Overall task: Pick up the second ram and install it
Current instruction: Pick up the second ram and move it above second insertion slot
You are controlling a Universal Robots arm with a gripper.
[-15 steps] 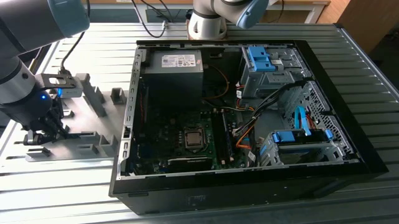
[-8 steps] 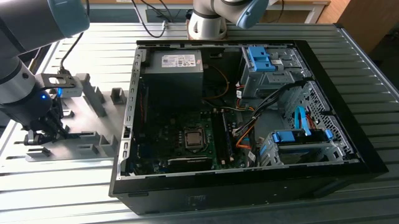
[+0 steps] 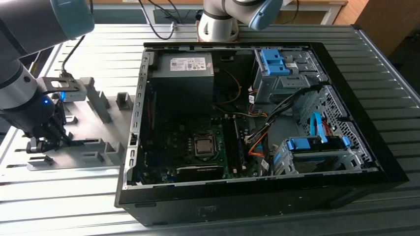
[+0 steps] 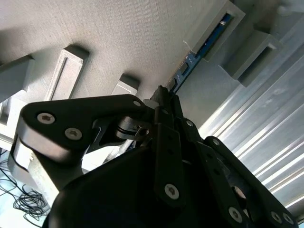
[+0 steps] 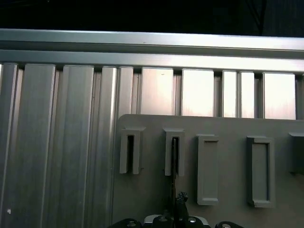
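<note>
Gripper [image 4: 164, 95] is closing nearly all the way, fingertips pinching one end of the ram [image 4: 189, 62]. The ram is showing as a thin blue-green board standing on edge, with its other end sitting inside a grey slot block [image 4: 235, 14] on the fixture plate [image 4: 118, 38].

In the first wrist view the gripper [image 5: 179, 202] is lining up with the ram [image 5: 174, 161], seen edge-on as a dark thin line running into the second slot block [image 5: 167, 152]. More grey blocks are sitting in a row beside it on the plate [image 5: 147, 199].

In the exterior view the gripper [image 3: 41, 142] is hanging low over the near end of the plate [image 3: 78, 152], at the exterior view's left. The open PC case [image 3: 262, 196] is lying just to the right of the plate on the ribbed metal table [image 3: 78, 206], with the motherboard [image 3: 190, 142] facing up inside it. The ram is well apart from the case.
</note>
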